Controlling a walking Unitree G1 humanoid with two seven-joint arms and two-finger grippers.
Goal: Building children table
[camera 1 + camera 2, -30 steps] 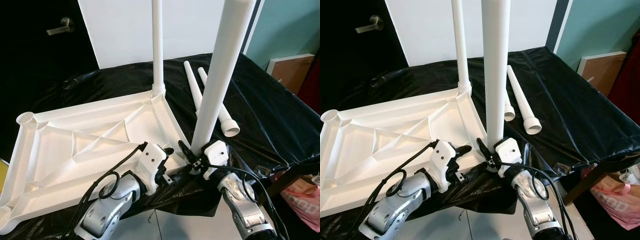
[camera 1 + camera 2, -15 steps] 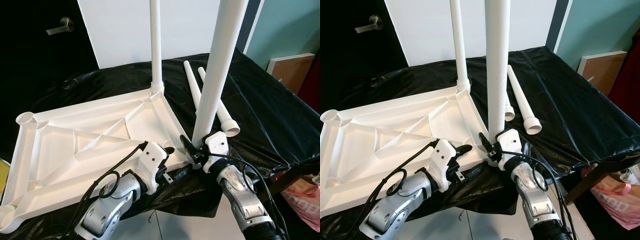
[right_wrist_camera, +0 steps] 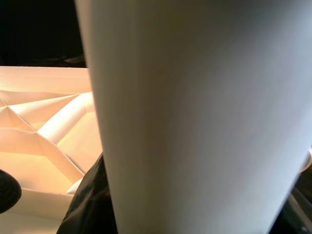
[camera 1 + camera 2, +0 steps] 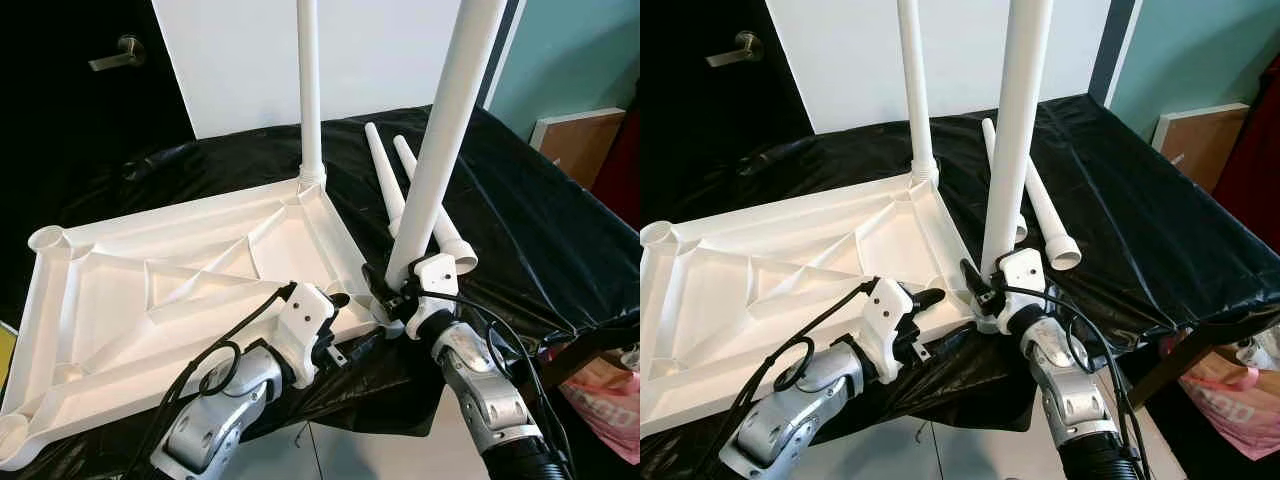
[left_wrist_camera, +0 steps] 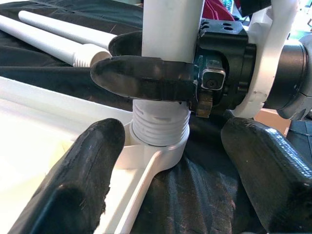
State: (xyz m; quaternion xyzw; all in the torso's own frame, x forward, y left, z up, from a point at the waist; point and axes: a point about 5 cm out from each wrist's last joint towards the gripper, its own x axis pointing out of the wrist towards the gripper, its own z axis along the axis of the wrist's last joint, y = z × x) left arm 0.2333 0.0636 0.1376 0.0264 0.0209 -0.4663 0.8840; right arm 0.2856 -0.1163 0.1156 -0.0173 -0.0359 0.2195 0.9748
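Note:
The white tabletop (image 4: 180, 280) lies upside down on a black cloth. One white leg (image 4: 310, 90) stands upright, fixed in its far corner. My right gripper (image 4: 385, 292) is shut on a second leg (image 4: 440, 150), low on the shaft. That leg's threaded end (image 5: 158, 127) sits in the near right corner socket, and the leg leans slightly right. My left gripper (image 5: 178, 170) is open, with its fingers (image 5: 92, 165) on either side of that corner and not touching the leg. Two loose legs (image 4: 432, 212) lie on the cloth behind.
The black-covered table (image 4: 530, 230) ends just in front of my arms, with floor below. A dark door with a lever handle (image 4: 110, 55) is at the back left. A brown board (image 4: 580, 140) and a pink bag (image 4: 600, 390) are on the right.
My right gripper has moved a little forward with the leg, and the leg's top now tilts more to the right. The left gripper has stayed where it was.

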